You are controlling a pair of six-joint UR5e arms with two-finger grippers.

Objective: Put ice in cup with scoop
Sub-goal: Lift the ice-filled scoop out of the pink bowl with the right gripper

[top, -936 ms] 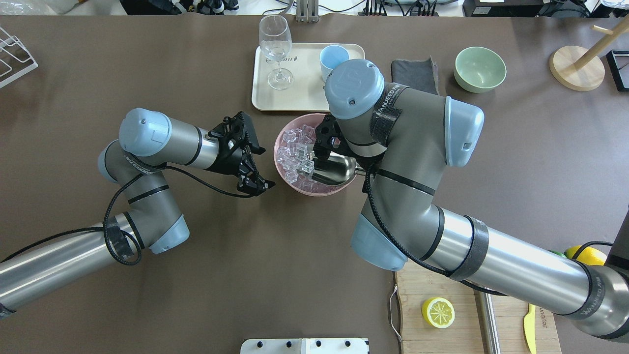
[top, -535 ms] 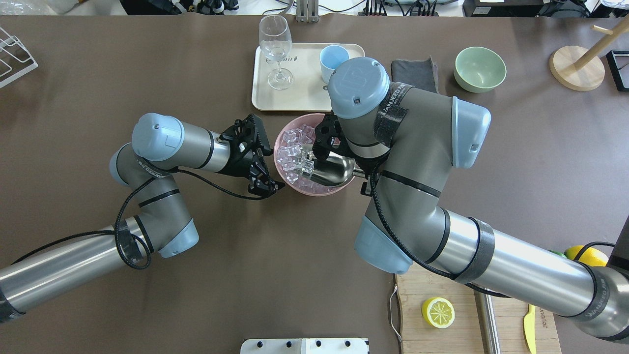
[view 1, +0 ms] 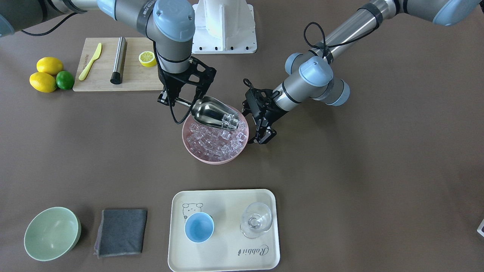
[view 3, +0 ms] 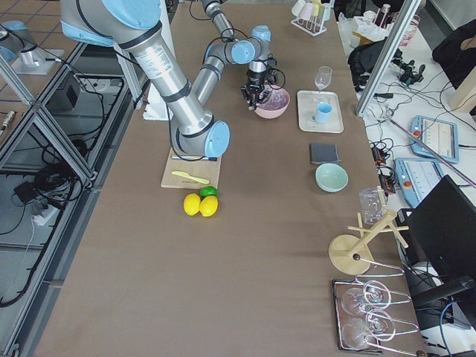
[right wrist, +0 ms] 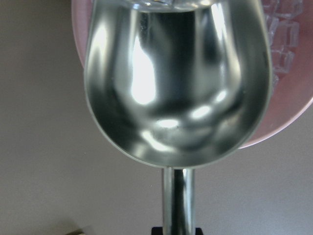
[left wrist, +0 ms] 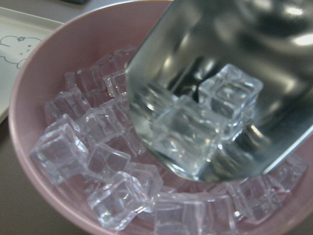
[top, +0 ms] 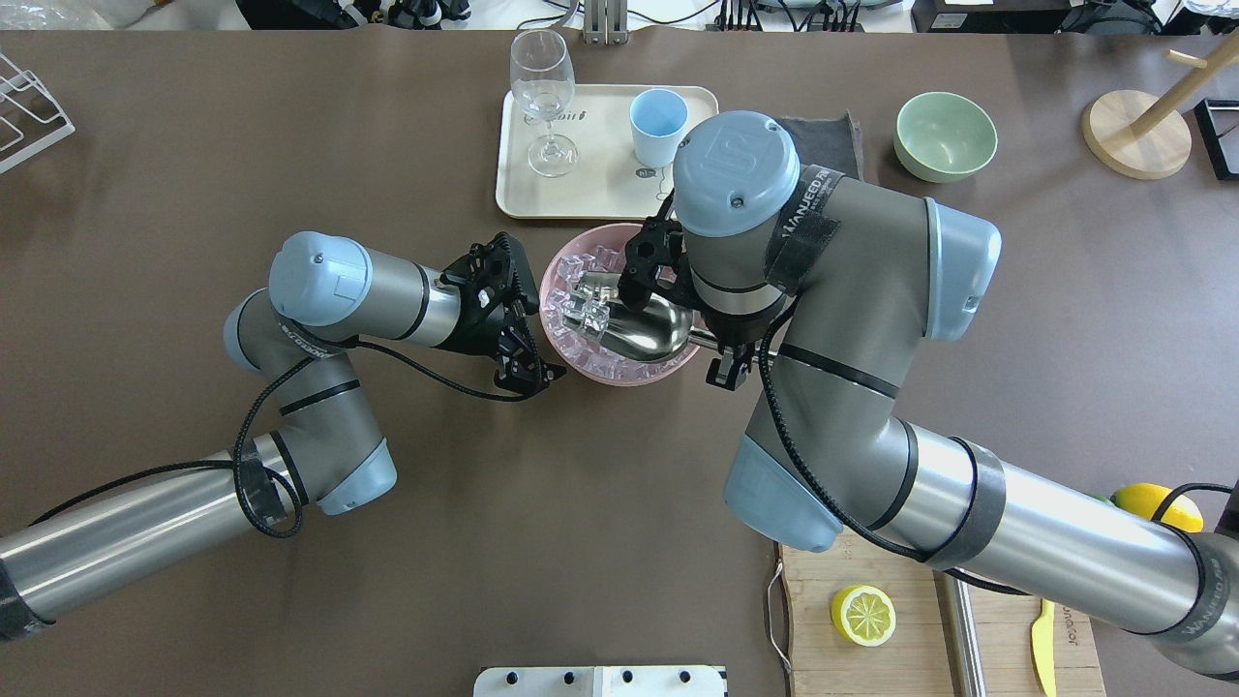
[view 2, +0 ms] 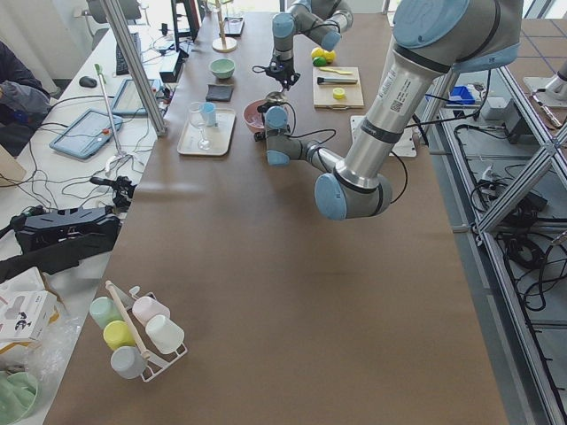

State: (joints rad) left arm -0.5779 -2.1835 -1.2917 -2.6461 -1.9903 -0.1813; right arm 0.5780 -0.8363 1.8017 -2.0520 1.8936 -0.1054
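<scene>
Halfway through the scooping step, seemingly. Front on: clamping the rod handle of the shiny steel scoop [view 1: 211, 110] in the right gripper [view 1: 174, 99], holding the rounded trough tilted over the pink bowl [view 1: 215, 161], a few glassy ice cubes [view 1: 230, 121] at its lip. Overhead: hanging the left gripper [top: 530, 324], spread wide and empty, just left of the bowl, leaving the light-blue cup [top: 658, 126] waiting farther off on the cream tray [top: 600, 194]. Left wrist: showing slick, hard-edged cubes near the mouth. Next, likely needing levelling before carrying across.

Pink bowl [view 3: 272, 103] beside tray [view 3: 309, 120]; cup [view 3: 323, 112] on it, contents unclear.
</scene>
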